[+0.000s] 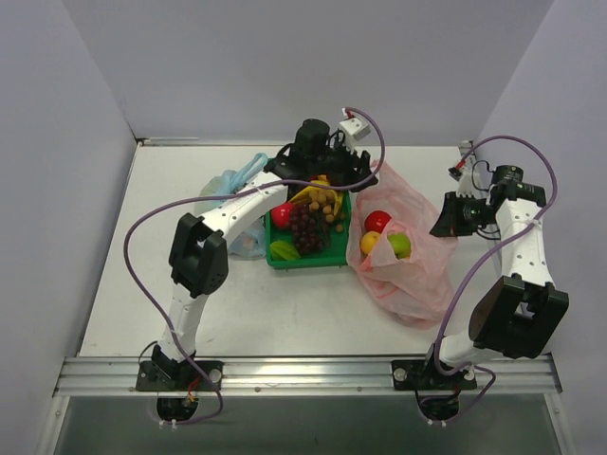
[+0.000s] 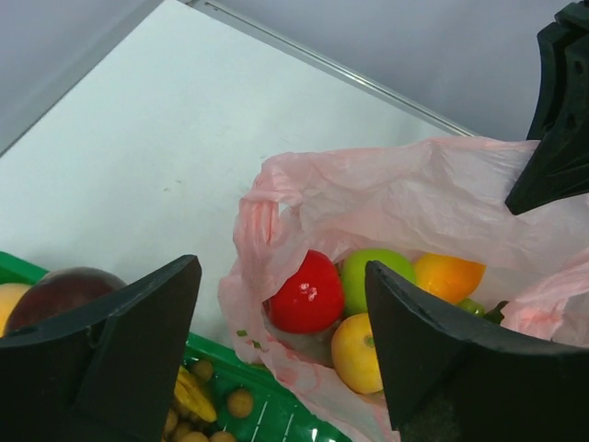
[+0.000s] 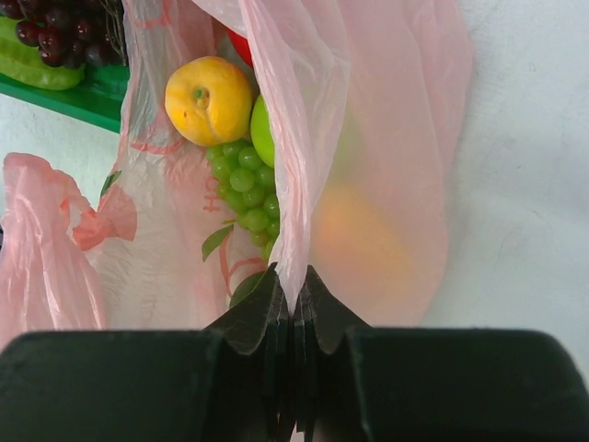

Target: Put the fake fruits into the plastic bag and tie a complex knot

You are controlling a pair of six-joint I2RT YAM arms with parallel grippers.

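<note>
On the counter (image 1: 237, 303), just right of the green tray (image 1: 305, 264) and touching it, your plastic bag (image 1: 417, 275) lies slumped with its mouth open toward the tray. Look inside from the left wrist view and you see a red apple (image 2: 308, 293), a round green fruit (image 2: 373, 272), an orange (image 2: 448, 276) and a yellow fruit (image 2: 354, 350) packed close together. From the right wrist view a bunch of green grapes (image 3: 244, 184) sits just below the yellow one, and the orange shows only as a glow through the pink film. Your left claw (image 2: 281, 267) hangs above the bag's mouth by the tray's far right corner, spread wide and holding nothing. Your right claw (image 3: 293, 276) is on the bag's right side, pressed fully together with a fold of the pink plastic pinched between its tips, so the film rises from the claw like a curtain. Left in the tray are purple grapes (image 1: 305, 227) in the middle, a red fruit (image 1: 282, 214) at the left, a long green fruit (image 1: 285, 250) at the near left corner, bananas (image 1: 308, 194) at the far side, and a cluster of small tan balls (image 1: 327, 204) beside them. A light-blue bag (image 1: 228, 190) lies left of the tray, partly under your left arm.
</note>
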